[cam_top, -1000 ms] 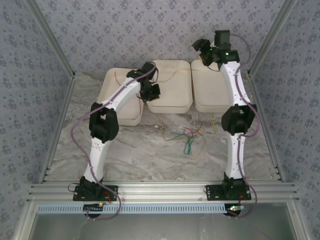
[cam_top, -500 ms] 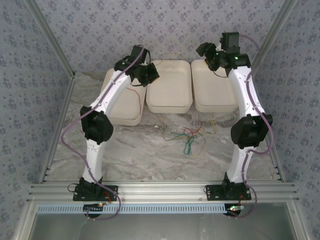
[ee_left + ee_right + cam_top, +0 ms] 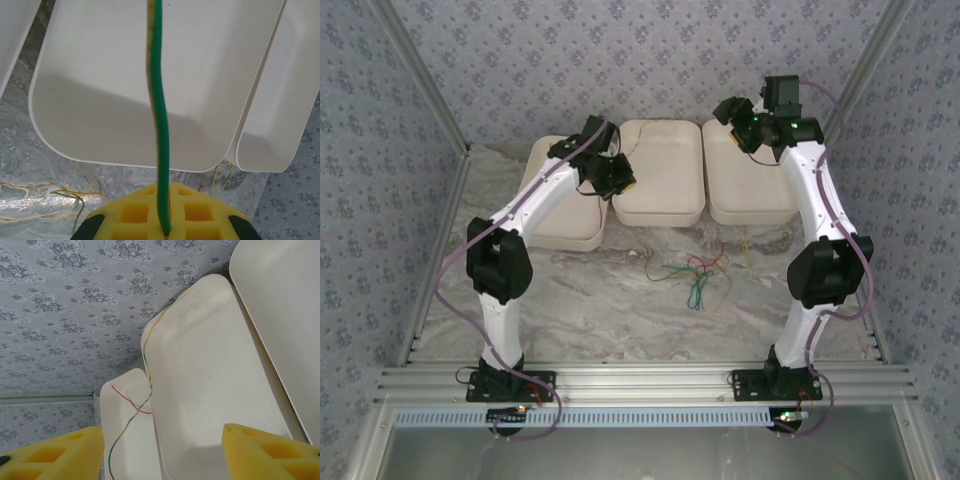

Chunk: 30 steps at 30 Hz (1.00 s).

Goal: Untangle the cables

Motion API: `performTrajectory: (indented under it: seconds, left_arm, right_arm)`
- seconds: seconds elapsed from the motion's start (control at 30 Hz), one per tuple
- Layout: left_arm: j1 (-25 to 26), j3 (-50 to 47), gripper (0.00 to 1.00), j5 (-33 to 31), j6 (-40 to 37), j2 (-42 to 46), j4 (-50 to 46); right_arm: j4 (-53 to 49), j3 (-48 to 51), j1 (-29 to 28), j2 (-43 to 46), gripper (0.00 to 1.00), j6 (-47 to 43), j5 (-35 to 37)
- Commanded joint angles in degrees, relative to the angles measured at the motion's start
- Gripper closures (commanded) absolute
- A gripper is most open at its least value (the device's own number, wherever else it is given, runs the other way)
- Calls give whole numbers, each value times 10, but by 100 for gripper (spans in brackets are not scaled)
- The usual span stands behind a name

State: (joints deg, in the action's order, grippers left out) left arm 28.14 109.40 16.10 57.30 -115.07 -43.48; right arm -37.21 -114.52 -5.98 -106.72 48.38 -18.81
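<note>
A: Where is the green cable [image 3: 161,125] held?

B: It is pinched between the pressed-together pads of the left pincer [image 3: 165,229], which is raised near the seam of the left tray [image 3: 575,225] and the middle tray [image 3: 665,190]. From the pads it runs nearly straight over the middle tray. In the right wrist view it is draped over that tray's rim and runs on across the view of the left tray. There it lies across or only appears to cross a red cable [image 3: 131,402]; which of the two cannot be told.

A: And the right pincer [image 3: 162,452]?

B: It is spread wide with nothing held, high over the right tray [image 3: 750,190].

A: The other cables?

B: A tangle [image 3: 692,272] is seen on the surface [image 3: 580,300], in front of the trays and between the arms.

A: How is the step done well?

B: The green cable is judged to be on its way into a tray of its own. A firm pinch is called for until its whole length is over one tray. The trailing end should be kept clear so the red cable is not dragged along. A slow pull is advised, since so thin a wire may slip from the foam or snag on a rim. Release is best made low, inside the walls.
</note>
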Motion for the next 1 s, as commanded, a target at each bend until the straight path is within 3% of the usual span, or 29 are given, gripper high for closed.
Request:
performTrajectory:
  seconds: [0.0,0.27,0.67,0.97]
  left_arm:
    - [11,-29,100,11,40,24,15]
    - [41,-43,100,-23,38,85,35]
    - [57,181,100,-36,21,46,-44]
    - [58,194,100,-30,21,20,-49]
  right_arm:
    - [10,8,-1,19,34,-8,-1]
    - [13,15,-3,24,35,-9,-2]
    - [5,28,-3,42,35,-19,-1]
    - [3,48,5,64,35,-23,-5]
